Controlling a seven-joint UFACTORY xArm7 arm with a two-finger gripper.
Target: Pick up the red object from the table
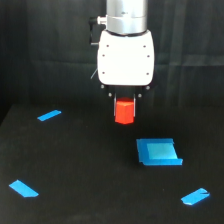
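The red object is a small orange-red hexagonal block. It hangs under the white gripper body, between the dark fingers, clear above the black table. My gripper is shut on it. The block's upper part shows between the fingers, below the gripper body. The block hangs up and to the exterior view's left of the blue square piece.
Flat blue pieces lie on the table: a strip at the left back, one at the front left, one at the front right. A black curtain hangs behind.
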